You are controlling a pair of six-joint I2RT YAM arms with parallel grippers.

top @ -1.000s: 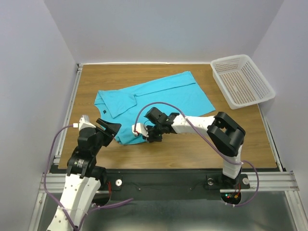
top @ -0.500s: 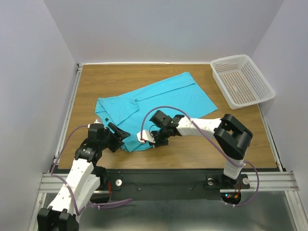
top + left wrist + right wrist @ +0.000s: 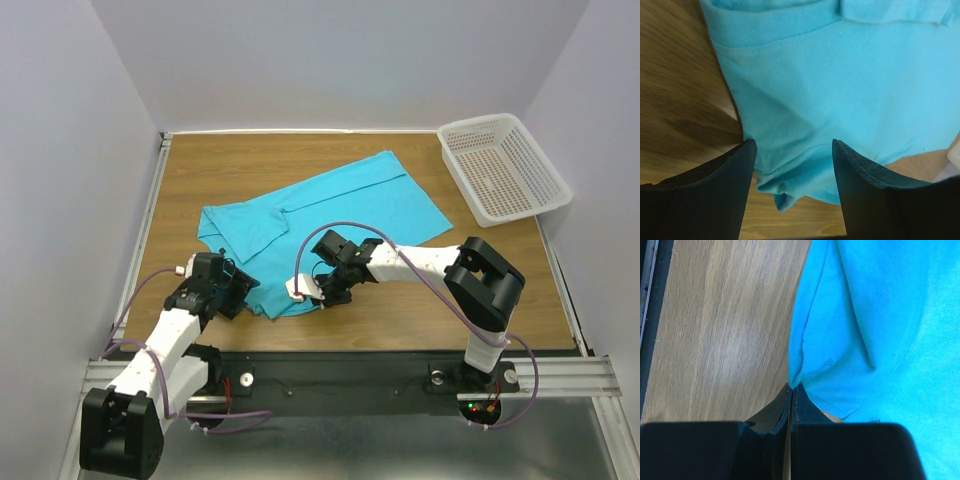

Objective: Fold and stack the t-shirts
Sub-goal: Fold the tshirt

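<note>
One turquoise t-shirt lies partly spread across the wooden table, its near edge bunched toward the arms. My right gripper is shut on a pinch of that near edge, low over the table. My left gripper stands open at the shirt's near-left corner. In the left wrist view a rumpled fold of the t-shirt lies between the left gripper's two dark fingers, which do not touch it. The neck label is hidden.
A white perforated plastic basket stands at the back right corner. A metal rail runs along the table's left side, and the black front edge lies just behind both grippers. Grey walls close in on three sides.
My left arm has dropped and reached forward to the shirt's near-left corner, jaws narrowing slightly. My right gripper has drawn the shirt's near edge a little toward the front edge.
</note>
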